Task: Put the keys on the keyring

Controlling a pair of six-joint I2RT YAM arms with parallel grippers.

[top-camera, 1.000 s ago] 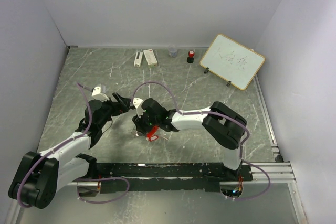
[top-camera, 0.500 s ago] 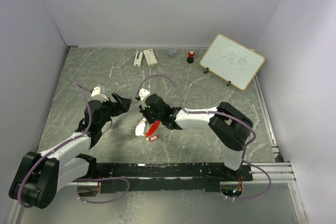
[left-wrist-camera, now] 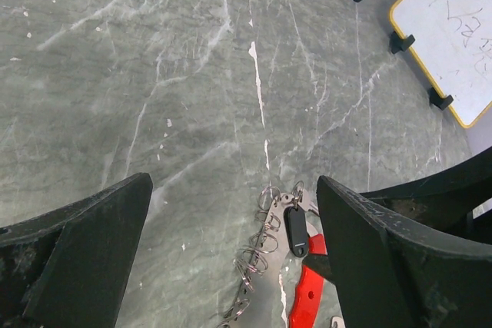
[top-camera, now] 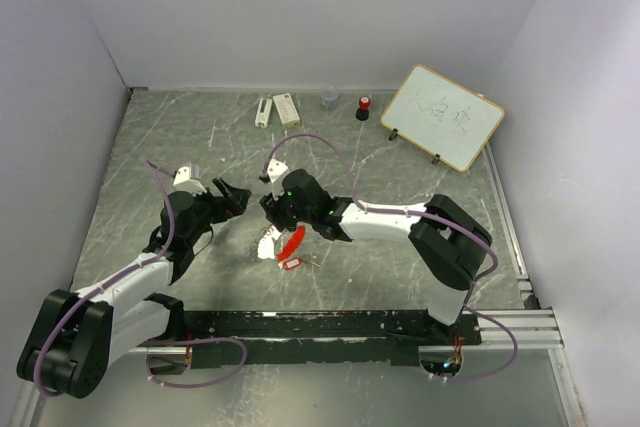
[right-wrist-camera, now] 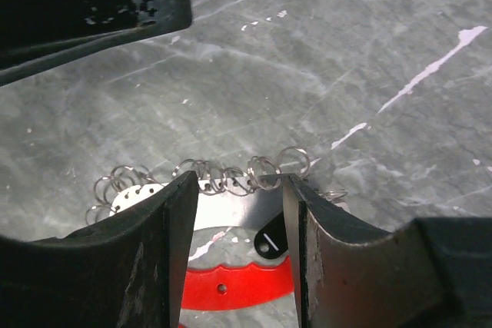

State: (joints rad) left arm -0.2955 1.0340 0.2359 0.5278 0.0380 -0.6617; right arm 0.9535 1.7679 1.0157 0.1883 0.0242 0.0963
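Observation:
The keyring [top-camera: 268, 245] lies on the table between the two grippers: a curved grey plate [right-wrist-camera: 231, 213] with several silver rings [left-wrist-camera: 260, 255] along its edge and a red oblong fob [right-wrist-camera: 231, 286]. The black-tagged key [left-wrist-camera: 296, 230] lies on the plate, its top at a small ring. The red-tagged key [top-camera: 292, 264] lies just in front of the fob. My left gripper [left-wrist-camera: 234, 190] is wide open and empty, left of the keyring. My right gripper [right-wrist-camera: 240, 182] is open, its fingers [right-wrist-camera: 154, 266] hovering over the plate and holding nothing.
Against the back wall are two white blocks [top-camera: 278, 109], a small grey cup [top-camera: 329, 99] and a red-capped black cylinder [top-camera: 364, 107]. A whiteboard [top-camera: 443, 117] stands at the back right. Side walls close in the table.
My right gripper has lifted off the keyring and moved back, uncovering the plate and red fob. The left gripper has barely moved.

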